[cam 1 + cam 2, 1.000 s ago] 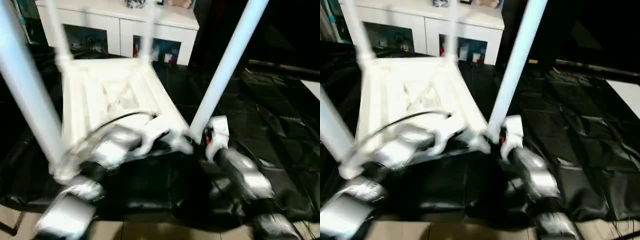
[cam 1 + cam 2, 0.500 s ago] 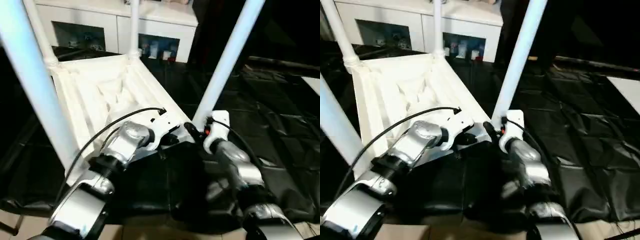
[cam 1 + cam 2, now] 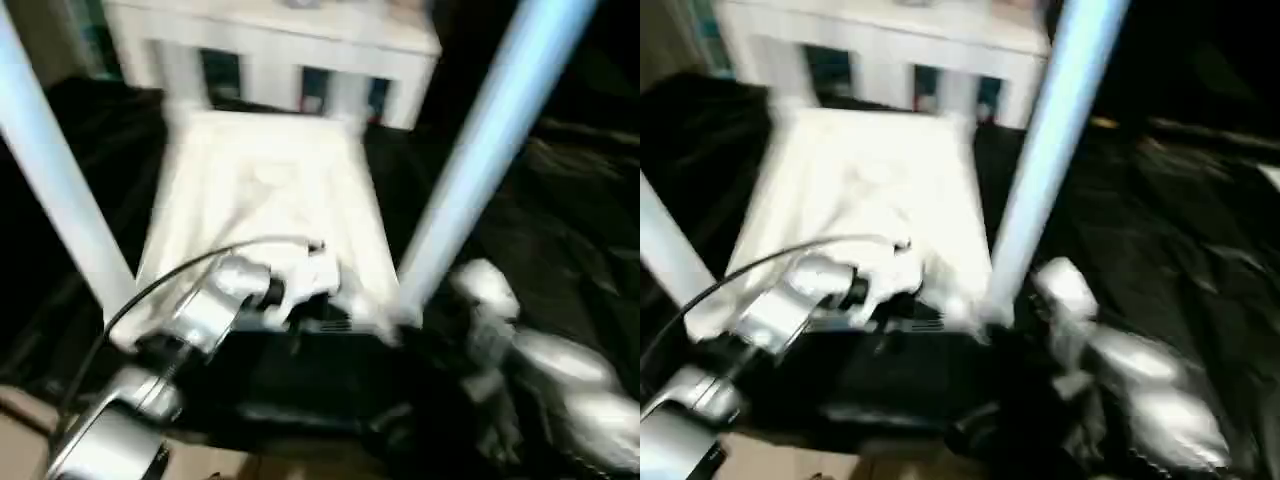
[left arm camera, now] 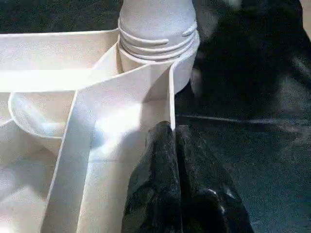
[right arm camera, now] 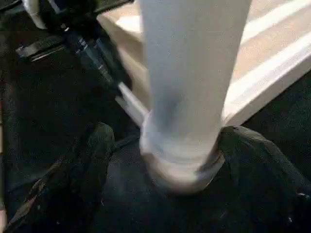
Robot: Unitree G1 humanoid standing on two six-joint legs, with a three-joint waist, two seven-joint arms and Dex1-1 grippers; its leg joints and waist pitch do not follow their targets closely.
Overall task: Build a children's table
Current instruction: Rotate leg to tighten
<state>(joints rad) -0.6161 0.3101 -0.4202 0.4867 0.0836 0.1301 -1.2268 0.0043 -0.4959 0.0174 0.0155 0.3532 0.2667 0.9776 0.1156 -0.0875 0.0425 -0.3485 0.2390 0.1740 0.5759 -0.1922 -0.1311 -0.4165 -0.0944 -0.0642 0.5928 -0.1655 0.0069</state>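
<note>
Table top [image 4: 58, 73] is seen as white moulded plastic, smooth with a slight sheen, ribs thin-walled. Leg [image 5: 189, 73] is shown as smooth satin white plastic tube, ridged rings at its base. Floor sheet [image 3: 590, 230] is read as black plastic film, glossy and wrinkled. Left gripper [image 4: 175, 141] fingers are seen as black, rubbery, semi-gloss. Forearms [image 3: 570, 380] are finished in brushed silver metal. Cabinet [image 3: 270, 40] is painted matt white.

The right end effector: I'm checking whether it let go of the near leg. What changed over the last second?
The right end effector has opened; its fingers now stand apart on either side of the near right leg, no longer clamping its base. The left end effector stays shut at the upturned tabletop's rim. The legs stay upright in their sockets.
</note>
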